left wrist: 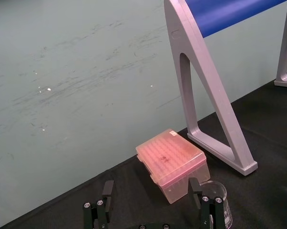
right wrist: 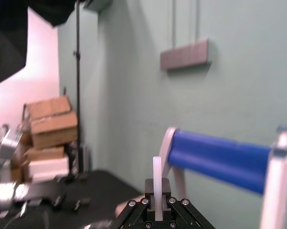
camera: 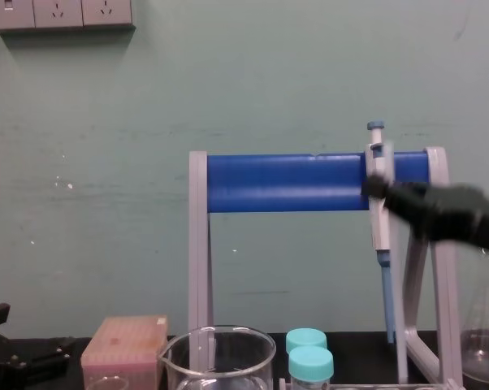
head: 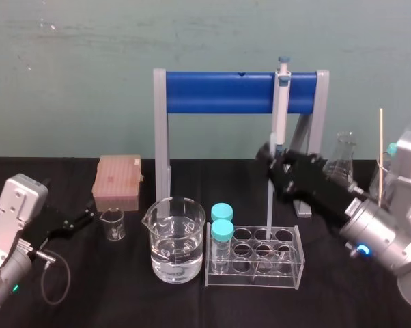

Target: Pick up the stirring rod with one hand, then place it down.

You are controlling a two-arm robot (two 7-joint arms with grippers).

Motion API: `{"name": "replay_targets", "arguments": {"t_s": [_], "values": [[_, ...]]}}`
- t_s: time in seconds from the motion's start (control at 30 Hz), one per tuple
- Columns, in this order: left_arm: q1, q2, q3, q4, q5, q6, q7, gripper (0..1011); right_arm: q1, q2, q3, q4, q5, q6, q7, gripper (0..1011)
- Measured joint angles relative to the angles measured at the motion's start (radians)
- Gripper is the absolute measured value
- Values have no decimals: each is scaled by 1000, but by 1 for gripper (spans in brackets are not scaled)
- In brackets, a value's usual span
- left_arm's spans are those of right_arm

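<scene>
The stirring rod is a thin translucent stick hanging upright, its lower end down among the holes of the clear tube rack. My right gripper is shut on the rod's upper part, just in front of the stand. In the right wrist view the whitish rod stands pinched between the black fingers. In the chest view the right gripper reaches in beside the hanging grey-white pipette. My left gripper rests open at the table's left, and its two fingers stand wide apart, holding nothing.
A blue-barred stand carries the pipette. A water-filled beaker, a small beaker and a pink tip box sit left of the rack. Two teal-capped tubes stand in the rack. A flask stands far right.
</scene>
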Motion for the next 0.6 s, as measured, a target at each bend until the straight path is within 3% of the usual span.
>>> {"name": "replay_targets", "arguments": {"t_s": [0.27,0.6], "values": [[0,0,0,0,0,0,0,1000,41,-5,70,-15,13,-29,-29,72],[0,0,0,0,0,0,0,1000,57,7,124,10,-40,-25,-81,71]]}}
